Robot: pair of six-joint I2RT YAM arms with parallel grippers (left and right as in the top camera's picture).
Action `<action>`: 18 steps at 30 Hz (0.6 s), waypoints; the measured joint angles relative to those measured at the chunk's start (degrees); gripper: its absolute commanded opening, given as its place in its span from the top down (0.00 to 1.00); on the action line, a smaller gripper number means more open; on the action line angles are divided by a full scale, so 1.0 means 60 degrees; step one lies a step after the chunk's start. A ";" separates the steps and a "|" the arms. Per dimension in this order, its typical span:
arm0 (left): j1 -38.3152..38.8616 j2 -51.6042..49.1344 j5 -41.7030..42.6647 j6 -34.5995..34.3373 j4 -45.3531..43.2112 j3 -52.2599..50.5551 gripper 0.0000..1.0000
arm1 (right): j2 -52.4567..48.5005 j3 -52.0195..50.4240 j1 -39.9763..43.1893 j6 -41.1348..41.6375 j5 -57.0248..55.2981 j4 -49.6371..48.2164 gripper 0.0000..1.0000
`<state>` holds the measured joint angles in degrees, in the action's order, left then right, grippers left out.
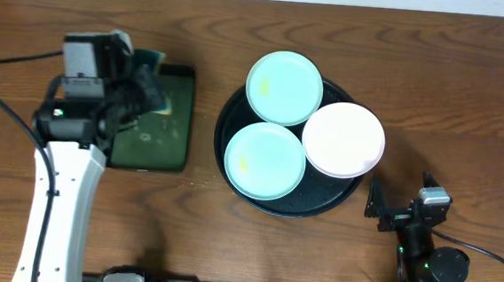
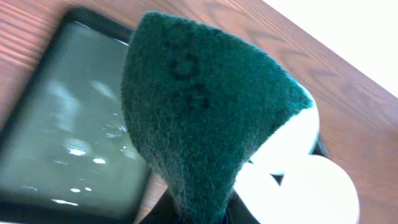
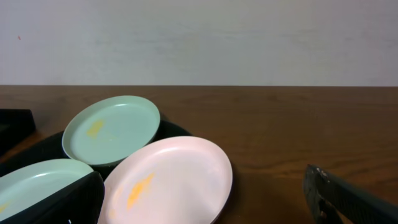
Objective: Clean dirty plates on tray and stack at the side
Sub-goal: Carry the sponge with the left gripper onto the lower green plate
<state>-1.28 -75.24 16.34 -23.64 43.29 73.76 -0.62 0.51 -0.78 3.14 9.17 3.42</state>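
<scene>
Plates (image 1: 283,87): we count three, all on the tray (image 1: 314,205), crowded edge to edge, each with a yellow smear.
Mint plates: the far mint plate (image 3: 111,130) sits at the tray's far rim, the near mint plate (image 1: 265,160) at its near left.
White plate (image 1: 343,139): on the right, overhanging the rim, closest to the right tool.
Left tool (image 1: 149,80): clamped on a green scouring pad (image 2: 199,118) above the green tray (image 1: 159,134), well apart from the plates, to their left.
Right tool (image 1: 378,206): jaws spread wide and holding nothing, well above the surface (image 1: 468,103), just beside the tray's right edge.
</scene>
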 measured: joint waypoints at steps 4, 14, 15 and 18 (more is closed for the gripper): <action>0.1173 -0.0346 0.0280 -0.0656 -0.0047 -0.0262 0.92 | 0.0000 0.0000 0.0000 0.0000 0.0000 0.0000 0.01; 0.4466 -0.3315 0.0503 -0.2386 -0.1173 -0.0790 0.93 | 0.0000 0.0000 0.0000 0.0000 -0.0004 0.0000 0.01; 0.4721 -0.3606 0.0503 -0.2528 -0.1297 -0.0790 0.93 | 0.0000 0.0000 0.0000 0.0000 0.0000 0.0000 0.01; 0.5475 -0.4357 0.0259 -0.2991 -0.1483 -0.0798 0.93 | 0.0000 0.0000 0.0000 0.0000 -0.0004 0.0000 0.01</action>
<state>31.57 -101.38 17.89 -41.58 34.39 68.97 -0.62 0.51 -0.78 3.14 9.15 3.42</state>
